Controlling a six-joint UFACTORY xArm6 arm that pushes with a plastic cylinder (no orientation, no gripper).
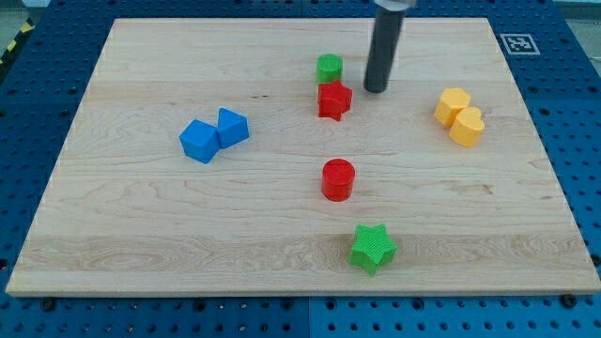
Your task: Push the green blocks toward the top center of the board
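Observation:
A green cylinder (330, 68) stands near the view's top centre, touching a red star (334, 99) just below it. A green star (373, 248) lies near the view's bottom, right of centre. My tip (376, 90) rests on the board just right of the green cylinder and the red star, a small gap apart from both. The dark rod rises from it out of the view's top.
A red cylinder (338, 179) stands mid-board between the red star and the green star. Two blue blocks (198, 141) (232, 126) touch at the view's left. Two yellow blocks (453, 105) (467, 126) touch at the right. The wooden board (141, 235) has blue pegboard around it.

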